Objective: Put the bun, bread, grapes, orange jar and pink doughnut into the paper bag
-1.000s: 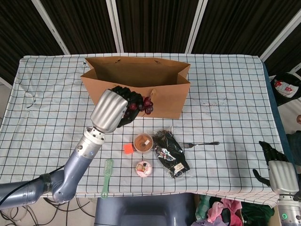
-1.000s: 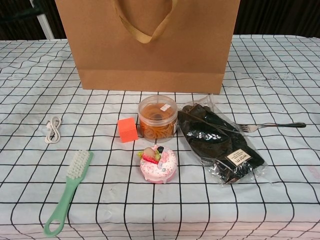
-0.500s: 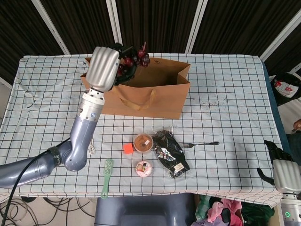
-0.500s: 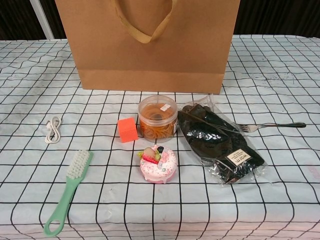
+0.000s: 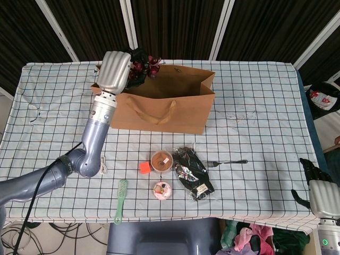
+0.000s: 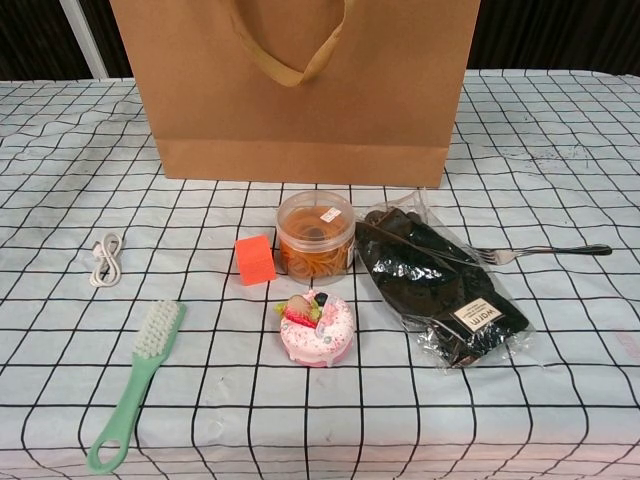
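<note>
My left hand holds a dark red bunch of grapes above the left end of the open brown paper bag, which also fills the top of the chest view. The orange jar stands on the table in front of the bag. Just in front of it lies the pink doughnut. My right hand hangs at the table's right front corner, fingers apart, holding nothing. No bun or bread shows; the bag's inside is mostly hidden.
A small orange cube, a green brush, a white cable, a bagged pair of black gloves and a fork lie on the checked tablecloth near the jar.
My left hand has risen with the grapes from in front of the bag to above its left end, then shifted slightly left. The right hand barely moved.
</note>
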